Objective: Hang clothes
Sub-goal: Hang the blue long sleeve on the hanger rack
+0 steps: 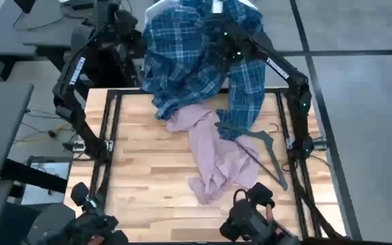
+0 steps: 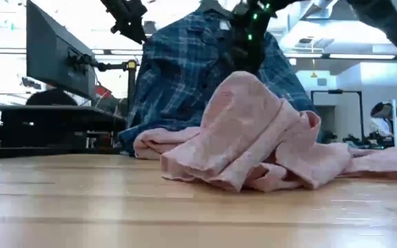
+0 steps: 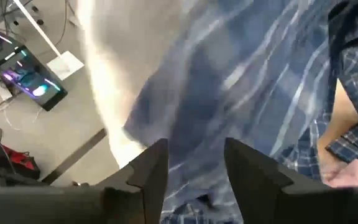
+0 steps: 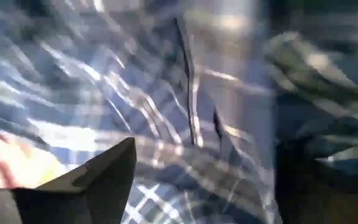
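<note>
**Around the wooden table: a hanger, a monitor, office clutter**

Here's the light wooden table [image 1: 148, 170], butcher-block planks bordered by a dark metal frame [image 1: 111, 136]. Lying on it near the right edge is a grey hanger [image 1: 267, 158], angled across the boards, its bottom bar thinner and dark. From table height, a dark monitor [image 2: 57, 58] stands at the left on an arm mount, with a desk [image 2: 47, 117] below it. Far right in the room, a white post [image 2: 393, 124] rises among desks. Past the table's edge, a computer case with glowing purple lights [image 3: 27, 81] sits on the grey floor, cables trailing near it.
</note>
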Robot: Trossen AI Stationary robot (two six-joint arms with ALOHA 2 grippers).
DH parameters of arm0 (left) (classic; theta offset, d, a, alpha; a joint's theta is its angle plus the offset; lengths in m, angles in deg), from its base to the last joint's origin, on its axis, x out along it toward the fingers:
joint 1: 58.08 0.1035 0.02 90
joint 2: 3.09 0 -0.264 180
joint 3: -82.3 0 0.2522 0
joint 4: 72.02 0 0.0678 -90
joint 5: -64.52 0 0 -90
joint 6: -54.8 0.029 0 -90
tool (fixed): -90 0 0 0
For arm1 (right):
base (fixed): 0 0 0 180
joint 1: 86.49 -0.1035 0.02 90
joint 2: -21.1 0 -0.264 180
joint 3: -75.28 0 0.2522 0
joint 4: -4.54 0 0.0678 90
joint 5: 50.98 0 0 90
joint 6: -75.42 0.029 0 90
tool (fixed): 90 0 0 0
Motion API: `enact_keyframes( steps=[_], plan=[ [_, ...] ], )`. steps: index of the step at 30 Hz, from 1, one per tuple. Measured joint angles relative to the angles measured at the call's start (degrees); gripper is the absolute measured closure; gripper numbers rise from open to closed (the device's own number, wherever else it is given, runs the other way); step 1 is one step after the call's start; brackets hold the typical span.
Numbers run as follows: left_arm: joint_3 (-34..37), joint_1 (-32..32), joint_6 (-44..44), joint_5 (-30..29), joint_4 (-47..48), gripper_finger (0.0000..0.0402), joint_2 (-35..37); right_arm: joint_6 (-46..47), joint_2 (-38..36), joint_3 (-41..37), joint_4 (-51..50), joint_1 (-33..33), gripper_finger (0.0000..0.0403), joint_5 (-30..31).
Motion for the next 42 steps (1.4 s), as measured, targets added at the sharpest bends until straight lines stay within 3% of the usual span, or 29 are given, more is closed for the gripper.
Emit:
enact_keyframes(
  steps=[10,13,22,28,35,37,40,42],
  plan=[
    [1.2,2.7,1.2,2.8,9.4,0.0260,0.1,-0.4,-2.5,0.0,1.3,-0.5,0.0101,-0.4],
    [3.1,4.5,0.3,5.0,7.0,0.0260,0.0,-0.3,-2.5,0.0,1.6,-0.5,0.0101,-1.5],
    [15.1,6.5,5.0,3.8,-2.0,0.0260,-0.1,-0.4,-2.5,0.0,0.2,-1.0,0.0101,-3.1],
    [22.0,7.2,5.7,1.0,-16.1,0.0260,-0.1,-0.3,-2.5,0.1,-0.4,-1.0,0.0101,-4.1],
    [27.3,6.9,5.4,3.3,-25.8,0.0263,0.0,0.5,-2.5,0.1,-1.9,-1.1,0.0101,-4.1],
    [28.3,6.8,4.7,3.2,-27.9,0.0282,0.0,0.6,-2.6,0.1,-1.9,-1.2,0.0101,-4.1],
    [29.0,6.8,4.7,3.1,-30.6,0.0358,0.0,0.6,-2.6,0.1,-1.7,-1.3,0.0101,-4.1],
    [28.9,6.7,4.6,1.2,-32.0,0.0388,0.0,0.3,-2.6,0.1,-1.6,-1.3,0.0101,-4.1]
  ],
)
